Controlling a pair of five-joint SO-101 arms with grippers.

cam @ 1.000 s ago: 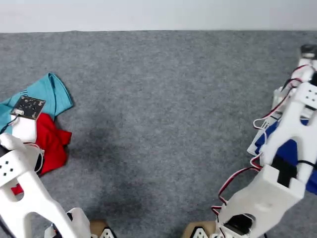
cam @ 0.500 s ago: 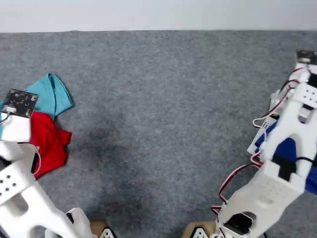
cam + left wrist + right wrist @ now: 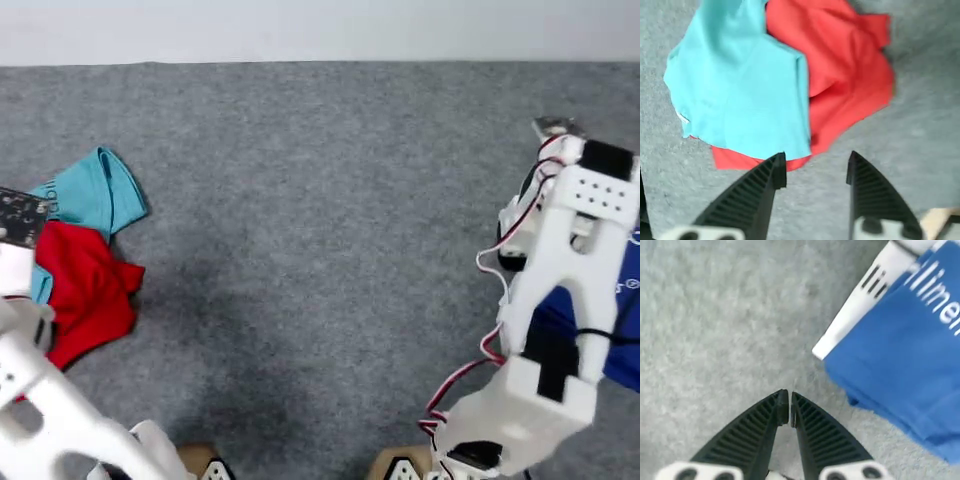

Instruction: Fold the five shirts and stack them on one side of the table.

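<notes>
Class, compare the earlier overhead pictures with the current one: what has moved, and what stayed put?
The left arm drew back toward the table's left edge, uncovering more of the red shirt. The right arm swung inward toward the table's middle. Nothing was grasped. The red shirt, teal shirt and blue shirt stayed put.

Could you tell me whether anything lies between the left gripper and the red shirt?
The teal shirt partly does: the open left gripper hangs right at the red shirt's edge, with the teal shirt partly lying on the red one.
</notes>
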